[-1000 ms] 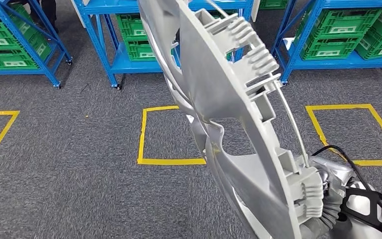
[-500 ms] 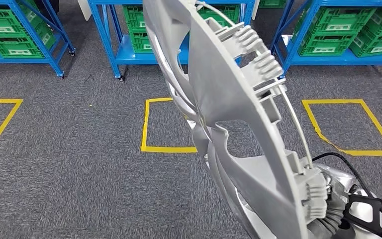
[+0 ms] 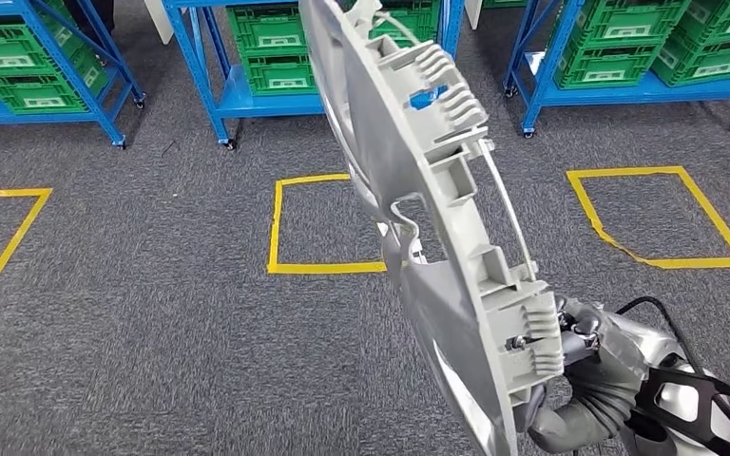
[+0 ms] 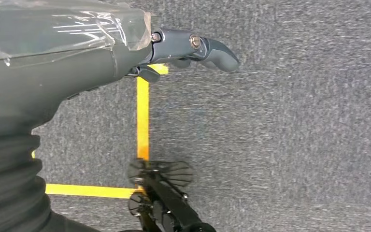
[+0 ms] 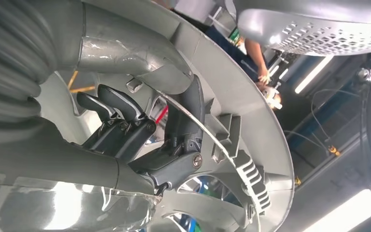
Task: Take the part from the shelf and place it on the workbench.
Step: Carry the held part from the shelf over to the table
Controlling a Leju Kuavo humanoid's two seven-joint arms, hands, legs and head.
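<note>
Carry step: my right robot hand [image 3: 585, 366] clamps the grey part [image 3: 428, 218] by its lower rim, upright over the floor [image 3: 133, 313]. My left robot hand [image 4: 193, 48] hangs empty, fingers loose. Next I judge: find the counter, lower gently.

The right hand [image 3: 585, 366] holds the big grey part [image 3: 428, 218] up over the grey carpet [image 3: 133, 313], with blue shelves [image 3: 219, 95] behind

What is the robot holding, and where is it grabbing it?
The right hand grips a big grey round part by its lower rim. The left hand holds nothing.
</note>
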